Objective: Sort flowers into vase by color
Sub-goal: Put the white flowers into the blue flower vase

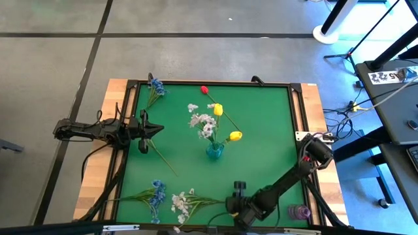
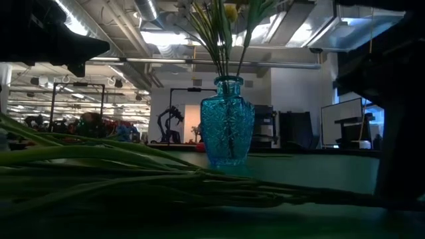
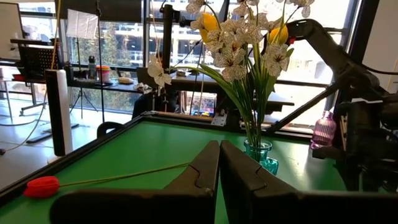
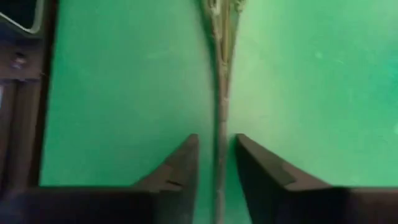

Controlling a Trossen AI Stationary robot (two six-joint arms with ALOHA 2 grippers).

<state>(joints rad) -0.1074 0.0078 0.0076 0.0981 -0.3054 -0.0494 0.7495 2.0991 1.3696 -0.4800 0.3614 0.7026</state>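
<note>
Green table (image 1: pixel 261 130): teal vase (image 1: pixel 214 151) holding white and yellow flowers (image 1: pixel 208 124); red bud (image 1: pixel 204 89), blue clusters (image 1: pixel 155 193), white sprigs (image 1: pixel 180 202) unsorted. Right end effector (image 4: pixel 216 163) narrowly astride a stem (image 4: pixel 221 74); left end effector (image 3: pixel 219 168) closed, empty.

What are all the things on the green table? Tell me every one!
Places as in the high view.
vase: one, teal, middle of the mat
white sprigs in the vase: one bunch, white
yellow buds: two, yellow, in the vase
red bud: one, red, lying by the top edge
blue flowers: two bunches, blue, top left and bottom left
loose white sprigs: one bunch, white, bottom edge
small bottle: one, pink, bottom right
left gripper: fingers shut, left side
right gripper: fingers open astride a stem, bottom edge
</note>
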